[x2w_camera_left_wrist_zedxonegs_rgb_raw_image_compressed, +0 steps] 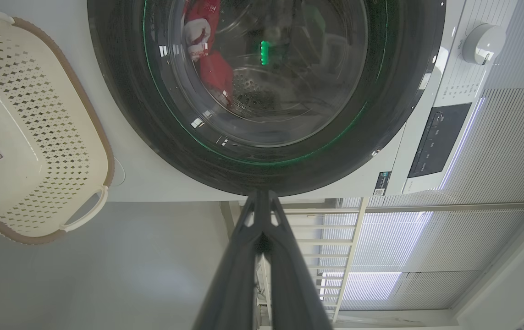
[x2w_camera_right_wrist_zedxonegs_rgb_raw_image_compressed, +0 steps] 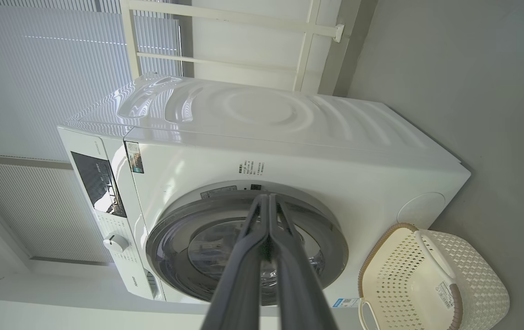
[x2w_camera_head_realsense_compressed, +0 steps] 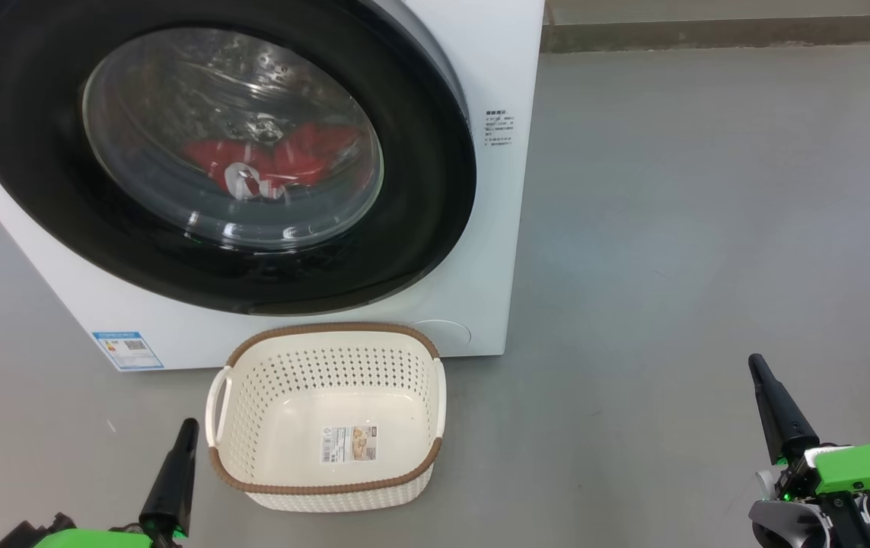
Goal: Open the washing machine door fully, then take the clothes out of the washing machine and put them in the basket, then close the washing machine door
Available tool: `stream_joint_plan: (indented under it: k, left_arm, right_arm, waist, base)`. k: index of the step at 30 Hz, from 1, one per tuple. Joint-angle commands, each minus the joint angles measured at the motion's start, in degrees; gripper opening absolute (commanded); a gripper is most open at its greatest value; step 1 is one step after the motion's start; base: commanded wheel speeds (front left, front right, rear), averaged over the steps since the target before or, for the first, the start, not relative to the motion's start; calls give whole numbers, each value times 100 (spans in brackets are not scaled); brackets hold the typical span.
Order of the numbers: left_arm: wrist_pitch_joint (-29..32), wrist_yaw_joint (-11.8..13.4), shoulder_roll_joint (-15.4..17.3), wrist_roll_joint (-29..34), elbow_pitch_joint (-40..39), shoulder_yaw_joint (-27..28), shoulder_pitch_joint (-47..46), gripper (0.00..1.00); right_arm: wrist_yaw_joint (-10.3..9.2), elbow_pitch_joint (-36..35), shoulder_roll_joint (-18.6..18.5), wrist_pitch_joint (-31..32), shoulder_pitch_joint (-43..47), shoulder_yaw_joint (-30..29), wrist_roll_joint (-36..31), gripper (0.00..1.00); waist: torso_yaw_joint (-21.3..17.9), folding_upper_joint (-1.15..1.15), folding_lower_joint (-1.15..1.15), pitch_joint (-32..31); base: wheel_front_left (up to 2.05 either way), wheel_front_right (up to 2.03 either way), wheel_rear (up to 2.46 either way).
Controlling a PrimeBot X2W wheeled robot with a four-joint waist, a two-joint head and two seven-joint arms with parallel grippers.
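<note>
Head view | washing machine door point(x2w_camera_head_realsense_compressed: 23, 190) round, glossy black | basket point(x2w_camera_head_realsense_compressed: 328, 369) perforated plastic

Smooth grey floor point(x2w_camera_head_realsense_compressed: 693, 228), evenly lit. White slatted blinds point(x2w_camera_right_wrist_zedxonegs_rgb_raw_image_compressed: 28, 68) glow with daylight. A cream frame point(x2w_camera_right_wrist_zedxonegs_rgb_raw_image_compressed: 234, 17) stands before them.

Green housings point(x2w_camera_head_realsense_compressed: 868, 466) carry long, tapered black fingers point(x2w_camera_head_realsense_compressed: 174, 472)

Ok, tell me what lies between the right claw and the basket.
Nothing stands there. In the head view, the stretch from the right claw across to the basket is bare grey floor.
</note>
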Motion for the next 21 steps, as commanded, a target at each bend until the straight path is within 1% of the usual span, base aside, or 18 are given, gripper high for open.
stream_joint_plan:
  k: [1, 21]
  left_arm:
    - [42, -41, 56, 65, -118, 212, -237, 0]
    - [44, -41, 54, 67, -118, 214, -237, 0]
  right_arm:
    - [-3, -160, -38, 35, -246, 78, -52, 0]
    - [-3, -160, -35, 39, -246, 74, -56, 0]
  waist:
    - [0, 0, 0, 0]
    - [0, 0, 0, 0]
  base:
    - [0, 0, 0]
    - [0, 0, 0]
